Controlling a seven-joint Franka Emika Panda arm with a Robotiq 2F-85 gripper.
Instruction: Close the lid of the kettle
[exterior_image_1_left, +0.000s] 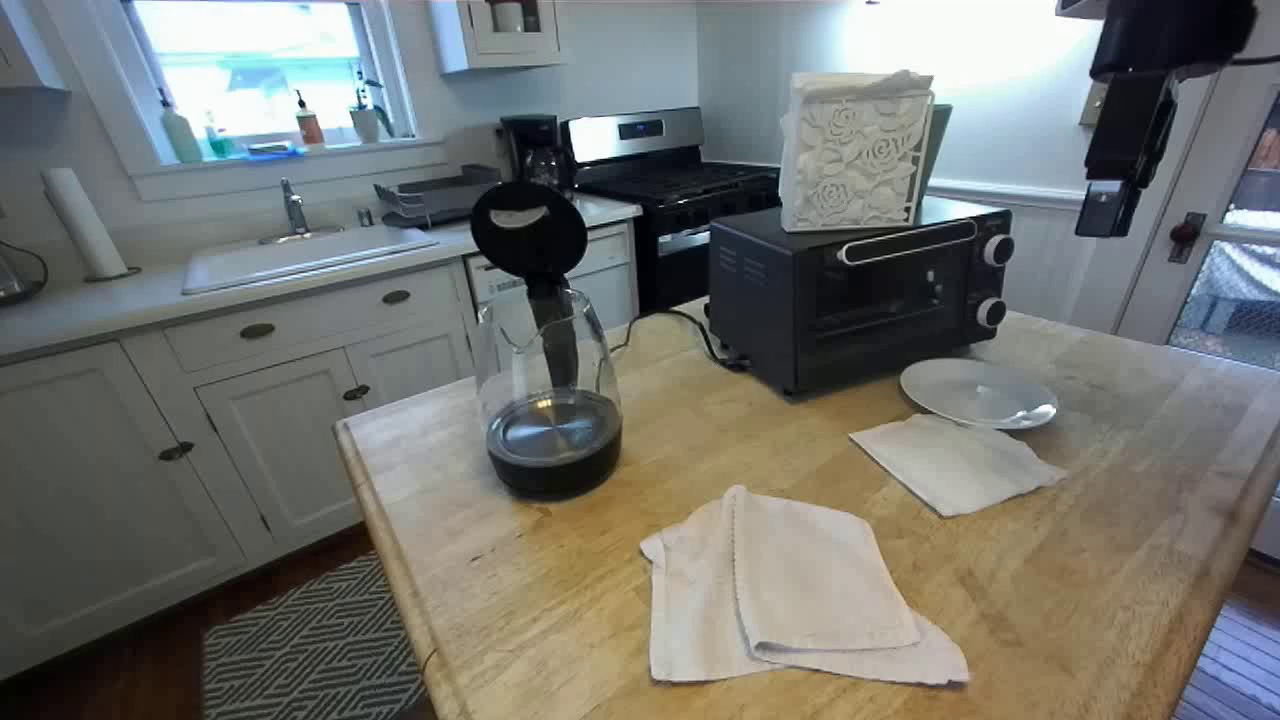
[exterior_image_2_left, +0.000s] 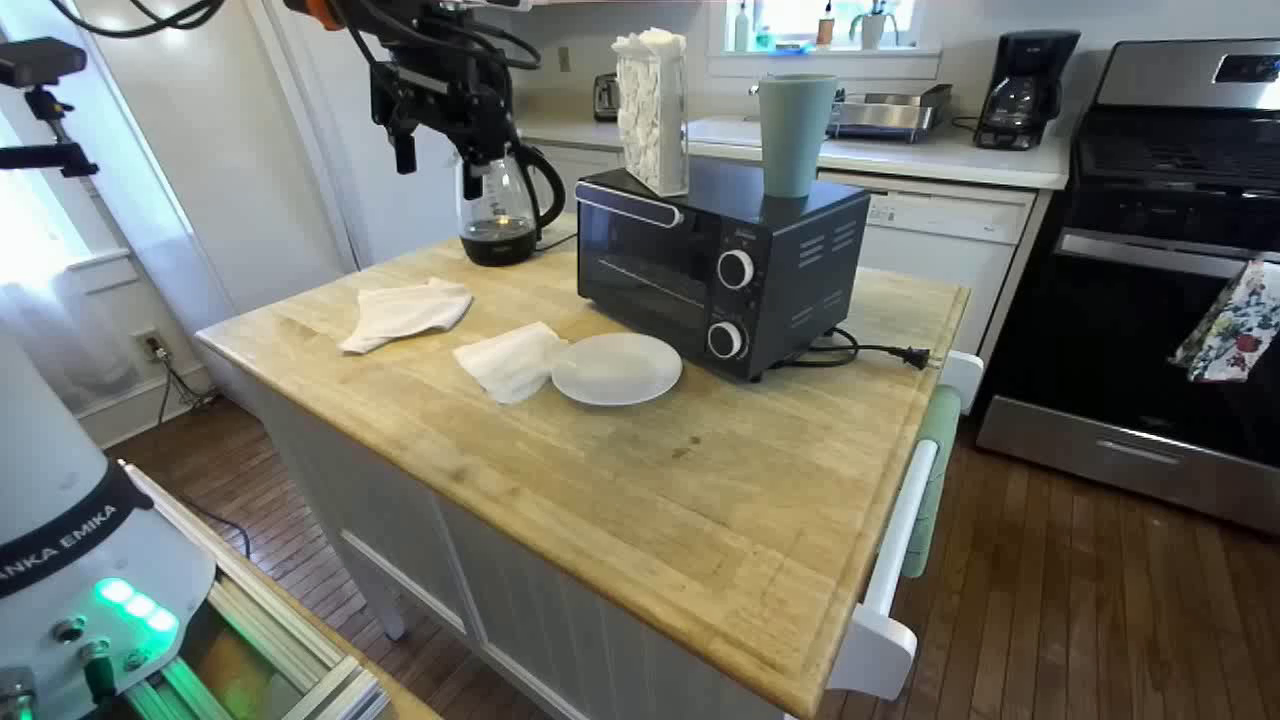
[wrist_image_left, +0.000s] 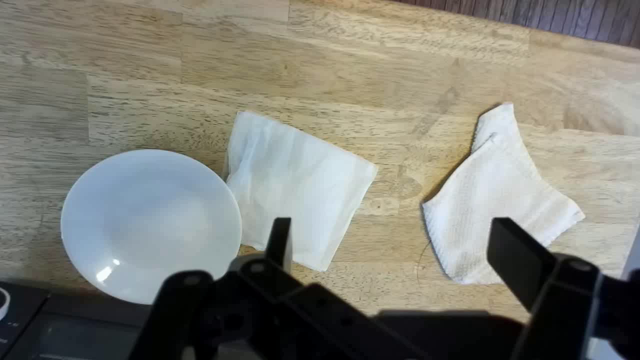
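The kettle (exterior_image_1_left: 555, 445) is clear glass with a black base. It stands upright near a corner of the wooden table. Its round black lid (exterior_image_1_left: 530, 228) stands raised, tilted up above the rim. In an exterior view the kettle (exterior_image_2_left: 500, 225) shows behind my gripper (exterior_image_2_left: 438, 168), which hides its lid. In an exterior view my gripper (exterior_image_1_left: 1105, 210) hangs high at the upper right, well apart from the kettle. In the wrist view my gripper (wrist_image_left: 390, 230) is open, fingers wide apart with nothing between them, above the table. The kettle is out of the wrist view.
A black toaster oven (exterior_image_1_left: 870, 290) stands beside the kettle, with a white napkin holder (exterior_image_1_left: 855, 155) and a green cup (exterior_image_2_left: 795, 135) on top. A white plate (wrist_image_left: 150, 220), a napkin (wrist_image_left: 300, 185) and a folded cloth (wrist_image_left: 490, 210) lie on the table (exterior_image_2_left: 640, 500).
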